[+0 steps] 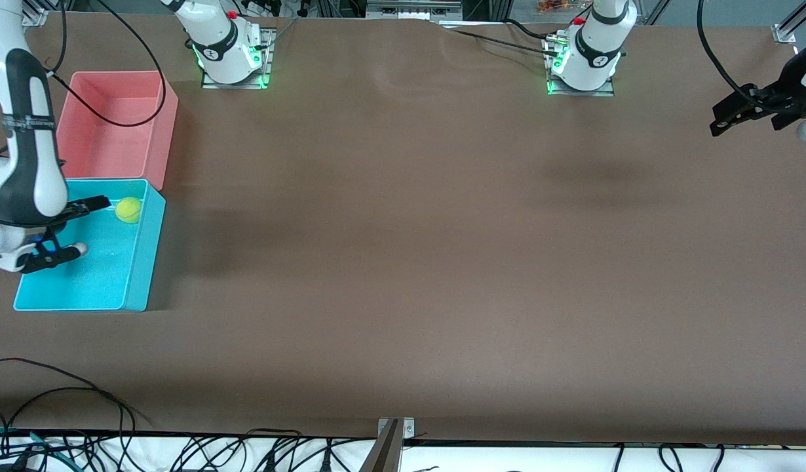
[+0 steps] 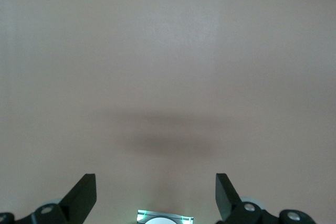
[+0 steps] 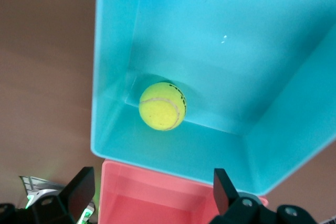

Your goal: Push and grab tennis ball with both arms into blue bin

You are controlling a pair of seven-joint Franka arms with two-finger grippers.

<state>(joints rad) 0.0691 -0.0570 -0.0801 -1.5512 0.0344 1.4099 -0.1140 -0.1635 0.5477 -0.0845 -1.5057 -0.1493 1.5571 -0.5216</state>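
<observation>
Tennis ball (image 3: 162, 106) below open right end effector (image 3: 152, 195)

The right arm (image 1: 23, 157) runs out of the front view at its edge, and it covers a corner of the blue bin (image 1: 137, 262) and part of that bin's floor. The left end effector (image 1: 747, 108) shows in the front view, but the arm that carries it is cut off at the picture's edge. In the right wrist view only a strip of the pink bin (image 3: 157, 198) shows. The print on the tennis ball (image 3: 162, 106) is too small to read.
</observation>
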